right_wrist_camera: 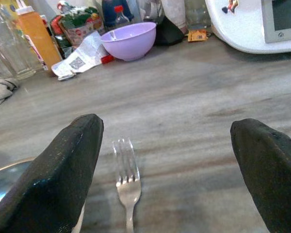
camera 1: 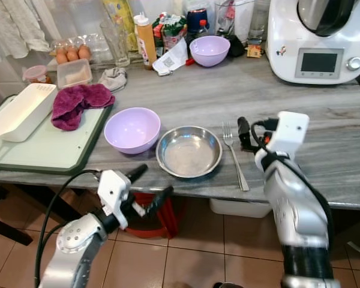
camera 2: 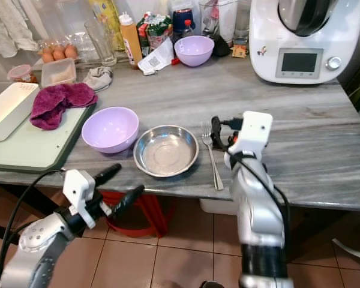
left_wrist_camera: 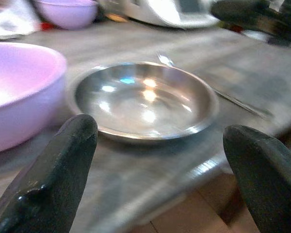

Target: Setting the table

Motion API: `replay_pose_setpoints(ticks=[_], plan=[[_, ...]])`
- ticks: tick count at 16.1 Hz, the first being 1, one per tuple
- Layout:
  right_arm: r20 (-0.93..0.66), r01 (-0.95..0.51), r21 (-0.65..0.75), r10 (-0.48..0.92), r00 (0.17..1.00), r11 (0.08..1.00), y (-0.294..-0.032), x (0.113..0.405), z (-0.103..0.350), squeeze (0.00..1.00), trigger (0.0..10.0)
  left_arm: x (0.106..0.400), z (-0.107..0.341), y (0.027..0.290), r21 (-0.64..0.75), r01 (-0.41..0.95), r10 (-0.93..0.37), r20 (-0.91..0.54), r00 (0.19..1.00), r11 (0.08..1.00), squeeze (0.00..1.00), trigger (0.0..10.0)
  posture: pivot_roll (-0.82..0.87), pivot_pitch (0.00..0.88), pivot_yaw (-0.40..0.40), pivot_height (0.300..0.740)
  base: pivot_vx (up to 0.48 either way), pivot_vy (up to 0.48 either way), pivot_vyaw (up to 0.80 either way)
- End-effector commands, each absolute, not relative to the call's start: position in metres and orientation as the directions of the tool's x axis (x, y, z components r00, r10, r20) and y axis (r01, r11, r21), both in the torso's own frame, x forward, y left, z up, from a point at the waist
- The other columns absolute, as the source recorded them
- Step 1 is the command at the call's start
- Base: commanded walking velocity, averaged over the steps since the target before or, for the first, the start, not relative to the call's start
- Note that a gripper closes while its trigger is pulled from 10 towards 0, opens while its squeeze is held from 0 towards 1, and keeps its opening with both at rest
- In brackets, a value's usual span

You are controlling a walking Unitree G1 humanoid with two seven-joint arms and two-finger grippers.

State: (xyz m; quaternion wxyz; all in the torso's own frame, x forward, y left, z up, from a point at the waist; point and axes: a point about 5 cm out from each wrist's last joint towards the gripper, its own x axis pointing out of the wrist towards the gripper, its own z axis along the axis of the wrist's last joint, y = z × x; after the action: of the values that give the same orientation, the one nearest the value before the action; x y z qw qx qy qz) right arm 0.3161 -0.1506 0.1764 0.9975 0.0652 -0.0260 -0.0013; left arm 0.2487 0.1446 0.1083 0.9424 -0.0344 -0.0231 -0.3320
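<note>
Steel bowl (camera 1: 189, 151) sat near the front edge of the grey counter (camera 1: 324, 120); everything below is placed off that bowl. Fork (camera 1: 234, 155) lay flat just right of the bowl, tines pointing toward the back, handle toward the counter edge, not touching the bowl. Lilac bowl (camera 1: 132, 129) stood just left of the steel bowl, rims nearly touching. Second lilac bowl (camera 1: 209, 50) was well behind, near the back of the counter. White kitchen machine (camera 1: 321, 39) stood behind and to the right. Green mat (camera 1: 45, 147) lay further left, past the lilac bowl, with a purple cloth (camera 1: 78, 102) and a white tray (camera 1: 21, 111) on it. Orange bottle (camera 1: 146, 41), a glass (camera 1: 116, 42) and eggs (camera 1: 72, 54) were at the back left.

Right gripper (right_wrist_camera: 167, 174) hovered above the counter just right of the fork's tines, fingers spread wide, nothing between them; the right wrist view showed the tines between the two black fingers (right_wrist_camera: 63, 170). Not touching the fork.

Left gripper (camera 1: 149, 187) hung at and slightly above the counter edge, forward-left of the steel bowl, fingers wide apart and holding nothing. The left wrist view looked across the counter edge at the steel bowl between the fingers (left_wrist_camera: 58, 174), lilac bowl beside it, fork behind it, somewhat blurred.

Red object (camera 1: 159, 219) sat on the tiled floor under the counter, below the steel bowl.
</note>
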Motion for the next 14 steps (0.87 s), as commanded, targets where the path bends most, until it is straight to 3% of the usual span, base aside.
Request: replay_pose_setpoints(ticks=[1, 3, 5, 6, 10, 14], plan=[[0.123, -0.019, 0.107, 0.006, 0.992, 0.994, -0.146, 0.309, 0.187, 1.00, 10.0, 0.253, 0.107, 0.153, -0.048, 0.545, -0.543, 0.057, 0.838, 0.837, 0.00, 10.0, -0.16, 0.104, 0.096, 0.740, 0.000, 0.000, 0.00], [0.184, -0.041, 0.059, 0.029, 0.982, 0.997, -0.140, 0.301, 0.197, 1.00, 10.0, 0.264, 0.115, 0.159, -0.072, 0.385, -0.380, 0.074, 0.922, 0.920, 0.00, 10.0, -0.16, 0.104, 0.093, 0.740, 0.000, 0.000, 0.00], [0.165, -0.037, 0.045, 0.029, 0.986, 0.998, -0.140, 0.300, 0.194, 1.00, 10.0, 0.267, 0.118, 0.163, -0.063, 0.331, -0.327, 0.072, 0.942, 0.941, 0.00, 10.0, -0.15, 0.101, 0.087, 0.740, 0.000, 0.000, 0.00], [0.165, -0.041, 0.035, 0.035, 0.986, 0.999, -0.140, 0.299, 0.195, 0.00, 10.0, 0.269, 0.123, 0.167, -0.034, 0.291, -0.288, 0.080, 0.954, 0.956, 0.00, 10.0, -0.15, 0.100, 0.085, 0.740, 0.000, 0.000, 0.00], [0.180, -0.025, 0.014, 0.022, 0.983, 1.000, -0.141, 0.299, 0.193, 0.00, 10.0, 0.271, 0.125, 0.180, -0.007, 0.150, -0.149, 0.067, 0.987, 0.989, 0.00, 10.0, -0.13, 0.092, 0.090, 0.740, 0.000, 0.000, 0.00], [0.174, -0.060, 0.013, 0.057, 0.983, 0.998, -0.138, 0.299, 0.188, 0.00, 10.0, 0.276, 0.128, 0.178, 0.009, 0.134, -0.134, 0.070, 0.988, 0.991, 0.00, 10.0, -0.11, 0.083, 0.085, 0.740, 0.000, 0.000, 0.00]])
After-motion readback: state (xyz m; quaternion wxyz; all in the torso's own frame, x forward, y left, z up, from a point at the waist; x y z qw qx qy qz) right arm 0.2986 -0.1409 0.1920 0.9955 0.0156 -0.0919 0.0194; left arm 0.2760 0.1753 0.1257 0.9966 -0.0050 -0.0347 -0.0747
